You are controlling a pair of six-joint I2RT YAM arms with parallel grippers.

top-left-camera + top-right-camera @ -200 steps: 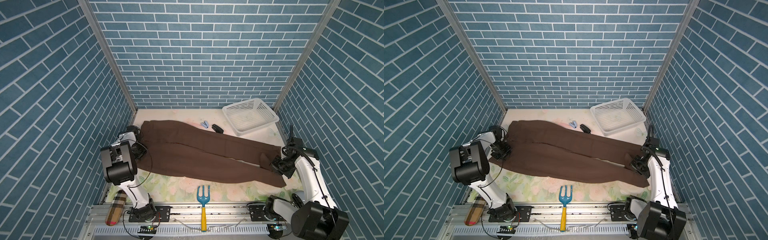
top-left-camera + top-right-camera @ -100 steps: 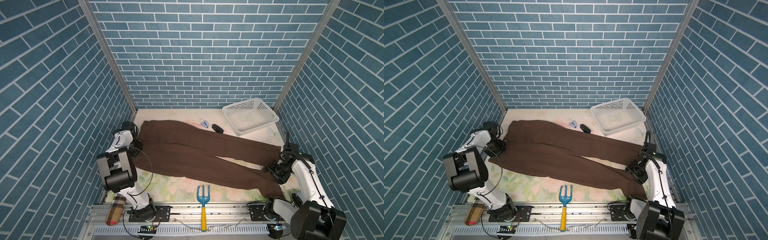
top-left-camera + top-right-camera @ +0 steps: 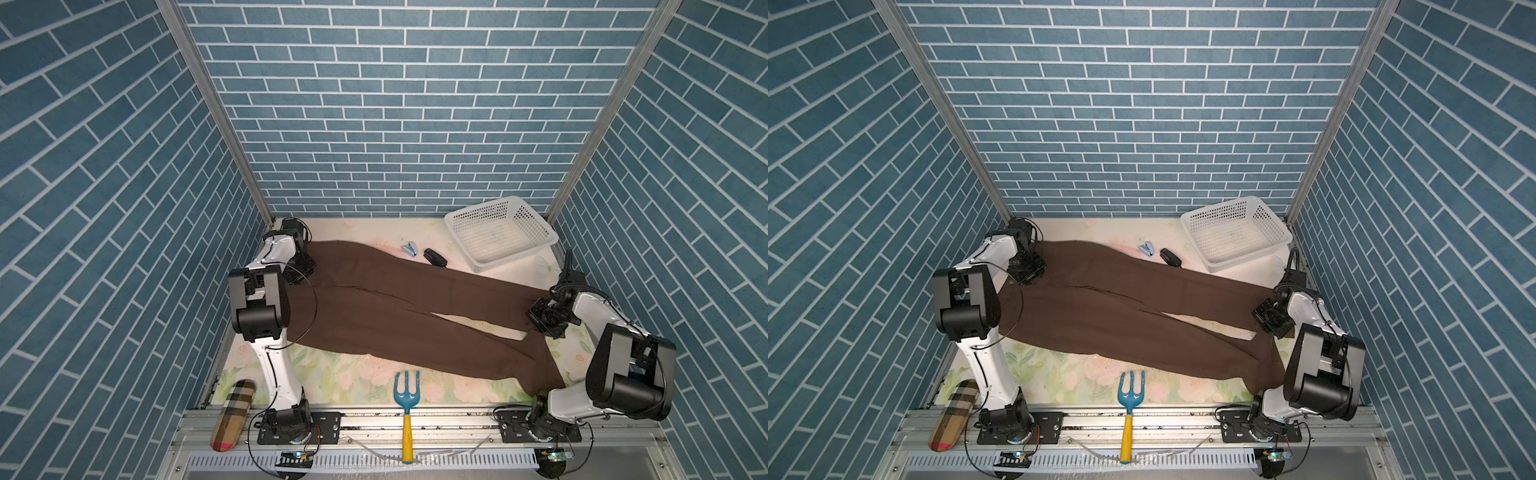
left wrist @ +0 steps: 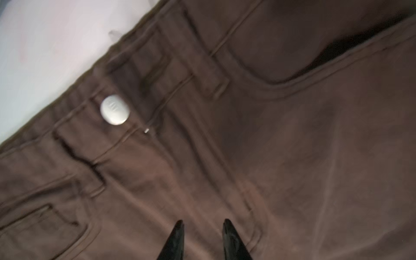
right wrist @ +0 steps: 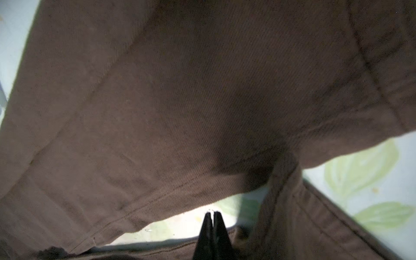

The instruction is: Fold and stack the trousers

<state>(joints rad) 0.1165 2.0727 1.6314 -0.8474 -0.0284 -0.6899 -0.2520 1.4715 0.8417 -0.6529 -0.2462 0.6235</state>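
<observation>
Left jaws are apart w/ a narrow gap and nothing between them afaict. Their black fingertips [image 4: 176, 238] sit right over the trousers [image 4: 281, 139] at the fly area, near the waistband and its silver button [image 4: 115, 109]. Can't tell if the tips actually touch the fabric, the left wrist view is kinda blurry. Right jaws are pressed together, tips meeting w/ no cloth pinched between them. They point at a strip of bare floral counter [image 5: 166, 229] showing between two brown leg edges. In both top views the brown trousers [image 3: 395, 307] lie flat and unfolded across the counter [image 3: 340, 374]. Waist end is at the left by the left arm's wrist, and the legs run off to the right in a slim V. Far leg ends by the right arm's wrist, and the near leg's hem reaches the front right corner beside that arm's base. Other stuff: a white basket [image 3: 515, 254] at the back right, just beyond the far leg but not touching it afaict. A lil light-blue stapler [image 3: 409, 250] and a black thing [image 3: 435, 257] sit at the far edge of the trousers. A blue garden fork [image 3: 406, 386] w/ a yellow handle lies at the front middle, near the near leg. A plaid pouch [image 3: 232, 409] is at the front left, well apart from the trousers.
</observation>
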